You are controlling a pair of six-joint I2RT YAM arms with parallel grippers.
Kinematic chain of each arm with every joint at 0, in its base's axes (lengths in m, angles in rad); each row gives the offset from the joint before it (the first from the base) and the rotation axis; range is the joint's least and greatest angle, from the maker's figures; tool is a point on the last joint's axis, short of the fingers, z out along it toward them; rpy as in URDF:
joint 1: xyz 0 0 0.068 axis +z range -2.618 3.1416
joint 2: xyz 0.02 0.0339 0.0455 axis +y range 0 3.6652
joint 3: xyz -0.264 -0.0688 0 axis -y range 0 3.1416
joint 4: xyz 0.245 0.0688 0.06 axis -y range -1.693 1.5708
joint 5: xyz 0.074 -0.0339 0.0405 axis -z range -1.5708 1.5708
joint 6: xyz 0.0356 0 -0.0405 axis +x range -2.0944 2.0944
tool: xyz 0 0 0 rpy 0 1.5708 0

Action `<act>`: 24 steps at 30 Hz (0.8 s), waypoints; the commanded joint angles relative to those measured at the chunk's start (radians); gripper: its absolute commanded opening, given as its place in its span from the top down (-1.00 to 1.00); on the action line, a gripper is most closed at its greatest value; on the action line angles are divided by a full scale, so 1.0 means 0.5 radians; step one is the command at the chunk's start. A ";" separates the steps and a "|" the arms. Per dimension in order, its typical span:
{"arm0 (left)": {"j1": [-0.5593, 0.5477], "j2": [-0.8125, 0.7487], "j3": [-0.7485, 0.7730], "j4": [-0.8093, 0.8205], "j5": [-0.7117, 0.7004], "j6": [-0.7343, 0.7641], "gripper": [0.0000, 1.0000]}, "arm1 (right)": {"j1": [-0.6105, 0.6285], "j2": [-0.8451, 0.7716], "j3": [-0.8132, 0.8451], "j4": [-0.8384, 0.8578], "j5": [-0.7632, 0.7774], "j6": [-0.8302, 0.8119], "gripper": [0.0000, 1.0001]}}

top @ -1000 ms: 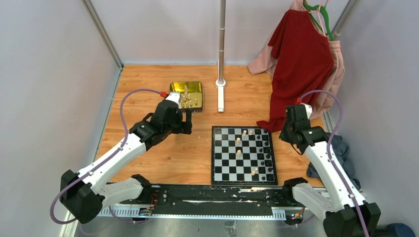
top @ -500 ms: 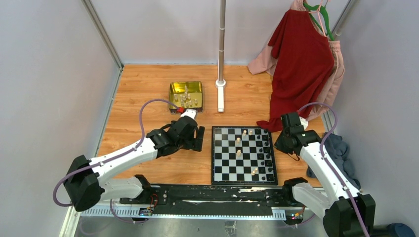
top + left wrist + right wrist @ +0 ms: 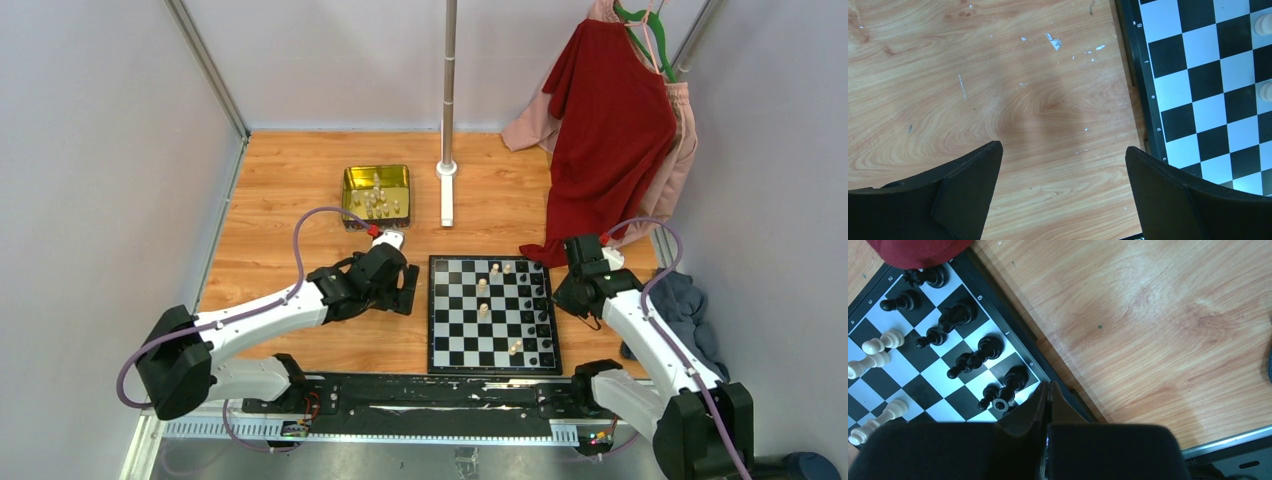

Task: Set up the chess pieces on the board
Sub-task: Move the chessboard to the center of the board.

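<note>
**Right gripper (image 3: 1048,390) pressed together at the board's (image 3: 460,342) edge, left gripper (image 3: 1062,155) spread beside it**

The board lies on the wooden tabletop (image 3: 300,190), in front of and between the two arms. A column of black chess pieces (image 3: 983,347) stands along its right side. A few pale chess pieces (image 3: 482,285) are scattered over the middle squares. More pale pieces (image 3: 378,203) sit in the gold tin (image 3: 349,190), well apart to the far left. The right gripper hovers over the board's right border, just beside the nearest black pieces, with nothing visible between its fingers. The left gripper hangs above bare wood just left of the board, its fingers wide apart and empty. A red garment (image 3: 610,120) hangs at the far right, its hem reaching the board's far right corner.
</note>
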 commanded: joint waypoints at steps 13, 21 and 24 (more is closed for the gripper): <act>-0.048 0.168 -0.014 0.075 0.102 0.080 -1.00 | 0.018 0.105 -0.159 0.169 0.166 0.273 1.00; -0.058 0.228 -0.011 0.094 0.148 0.120 -1.00 | 0.004 0.139 -0.220 0.234 0.171 0.345 1.00; -0.061 0.256 -0.014 0.103 0.160 0.132 -1.00 | 0.004 0.159 -0.247 0.279 0.131 0.374 1.00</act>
